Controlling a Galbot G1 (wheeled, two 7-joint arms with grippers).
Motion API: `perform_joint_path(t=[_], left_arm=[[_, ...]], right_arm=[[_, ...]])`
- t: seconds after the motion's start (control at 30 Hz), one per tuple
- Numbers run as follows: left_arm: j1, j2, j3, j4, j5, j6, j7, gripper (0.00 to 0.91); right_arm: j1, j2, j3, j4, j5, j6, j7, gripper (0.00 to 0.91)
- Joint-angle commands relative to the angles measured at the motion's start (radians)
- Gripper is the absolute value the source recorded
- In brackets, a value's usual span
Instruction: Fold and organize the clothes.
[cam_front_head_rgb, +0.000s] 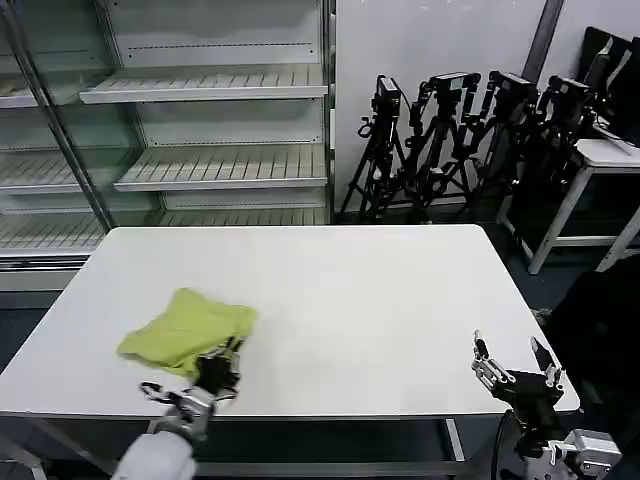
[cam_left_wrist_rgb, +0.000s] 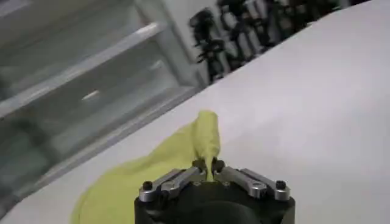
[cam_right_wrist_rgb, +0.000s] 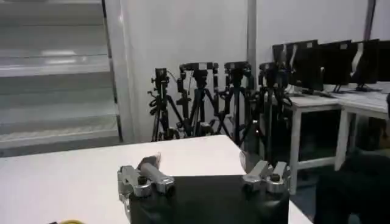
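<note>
Head view: the lime T-shirt (cam_front_head_rgb: 188, 329) lies folded in a fairly flat, compact piece on the near-left part of the white bench (cam_front_head_rgb: 380, 300), well apart from every edge but the near one. The left hand (cam_front_head_rgb: 222, 367) sits at the shirt's near-right edge, clenched on a fold of the fabric; in the left wrist view a narrow ridge of the T-shirt (cam_left_wrist_rgb: 206, 135) rises from between the closed fingers (cam_left_wrist_rgb: 177, 179). The right hand (cam_front_head_rgb: 514, 368) hovers released at the near-right corner of the bench, its fingers (cam_right_wrist_rgb: 141, 178) spread and holding nothing.

The step in hand appears to be moving the folded garment along the bench. Done well, the pull should run low and slow along the bench so the thin fabric stays folded rather than lifts. A second grip by the right hand on an opposite edge would likely keep the folded piece from dragging out of shape.
</note>
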Motion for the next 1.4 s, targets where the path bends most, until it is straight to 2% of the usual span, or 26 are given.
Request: perform_joint_path(t=[0.03,0.23,0.43,0.47,0.5,0.53,0.6,0.7,0.77,0.83,1.07,1.17,1.27,1.3,1.4], left_arm=[[-0.292,-0.145,0.310,0.065,-0.204,0.129,-0.104,0.040],[-0.389,-0.190,0.317,0.083,-0.518,0.160,-0.231,0.040],[-0.463,-0.249,0.323,0.134,-0.718,0.097,-0.287,0.050],[-0.467,-0.254,0.320,0.148,-0.719,0.074,-0.272,0.242],[-0.466,-0.254,0.320,0.152,-0.713,0.061,-0.244,0.907],[-0.455,-0.245,0.316,0.160,-0.674,0.025,-0.163,0.907],[-0.434,-0.235,0.321,0.153,-0.636,-0.018,-0.136,0.907],[-0.374,-0.224,0.302,0.103,-0.669,-0.057,-0.099,0.907],[-0.341,-0.222,0.272,0.071,-0.704,-0.125,-0.089,0.907],[-0.304,-0.220,0.240,0.030,-0.744,-0.185,-0.090,0.907],[-0.075,-0.180,0.060,-0.163,-0.733,-0.250,-0.108,0.907],[0.083,-0.147,-0.081,-0.220,-0.631,-0.291,-0.103,0.907],[0.192,-0.145,-0.192,-0.257,-0.493,-0.326,-0.102,0.907],[0.232,-0.147,-0.216,-0.262,-0.451,-0.338,-0.101,0.907],[0.286,-0.155,-0.250,-0.273,-0.386,-0.362,-0.102,0.907]], right_arm=[[-0.034,0.025,0.006,0.012,-0.027,0.006,0.000,0.907],[-0.049,0.042,0.001,0.027,-0.043,0.006,0.001,0.907],[-0.069,0.058,-0.005,0.042,-0.064,0.009,-0.004,0.907],[-0.072,0.061,-0.005,0.043,-0.069,0.010,-0.008,0.907],[-0.076,0.063,-0.006,0.046,-0.078,0.015,-0.015,0.907],[-0.078,0.065,-0.006,0.048,-0.081,0.019,-0.022,0.907],[-0.083,0.069,-0.005,0.052,-0.100,0.029,-0.037,0.907],[-0.089,0.074,-0.004,0.059,-0.123,0.038,-0.055,0.907],[-0.094,0.077,-0.004,0.061,-0.140,0.050,-0.066,0.907],[-0.101,0.079,-0.007,0.053,-0.197,0.091,-0.085,0.907],[-0.082,0.070,-0.026,0.017,-0.277,0.157,-0.109,0.907],[-0.069,0.082,-0.033,0.006,-0.292,0.181,-0.112,0.907],[-0.074,0.085,-0.063,0.006,-0.284,0.202,-0.122,0.907],[-0.085,0.078,-0.085,0.009,-0.278,0.228,-0.112,0.907],[-0.078,0.079,-0.128,0.006,-0.265,0.233,-0.101,0.907]])
